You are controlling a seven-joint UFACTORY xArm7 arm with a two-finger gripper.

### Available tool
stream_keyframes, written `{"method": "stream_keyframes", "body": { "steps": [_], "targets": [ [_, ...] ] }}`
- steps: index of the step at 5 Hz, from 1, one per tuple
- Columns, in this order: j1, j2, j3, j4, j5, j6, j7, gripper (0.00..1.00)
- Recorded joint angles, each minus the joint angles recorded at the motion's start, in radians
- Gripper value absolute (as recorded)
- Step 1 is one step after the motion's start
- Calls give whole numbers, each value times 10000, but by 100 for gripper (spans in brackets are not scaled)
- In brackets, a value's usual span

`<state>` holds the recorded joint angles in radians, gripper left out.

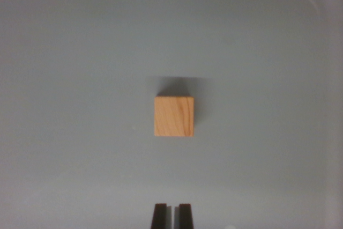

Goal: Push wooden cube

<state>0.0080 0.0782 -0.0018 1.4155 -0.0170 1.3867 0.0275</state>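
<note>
A single wooden cube (174,116) sits close to the middle of the wrist view, resting flat on a pale grey surface (69,132). The cube's top face is light tan with faint curved grain lines running across it, and its edges run nearly square to the picture's edges. A soft dark shadow spreads on the surface just beyond the cube's far edge and a little along its right side. At the near edge of the view, low in the picture and just right of the cube's left edge, the two dark fingertips of the gripper (172,216) rise into sight. They stand side by side, drawn nearly together, with only a thin pale slit showing between them, and nothing is held in that slit. The gripper is well apart from the cube, with a stretch of bare surface lying between the fingertips and the cube's near edge. The cube lies almost straight ahead of the gripper, on the far side of it. In the far right corner of the view the surface shows a faint curved line, like a rounded rim; it is too blurred to tell more.
</note>
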Motion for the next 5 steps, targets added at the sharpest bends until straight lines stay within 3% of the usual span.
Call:
{"method": "stream_keyframes", "body": {
  "steps": [1, 2, 3, 4, 5],
  "targets": [
    [-14, 117, -6, -321, 30, -426, -35, 0],
    [-14, 117, -6, -321, 30, -426, -35, 0],
    [-28, 240, -12, -655, 62, -871, -71, 0],
    [-28, 240, -12, -655, 62, -871, -71, 0],
    [-42, 359, -17, -982, 93, -1306, -107, 0]
  ]
}}
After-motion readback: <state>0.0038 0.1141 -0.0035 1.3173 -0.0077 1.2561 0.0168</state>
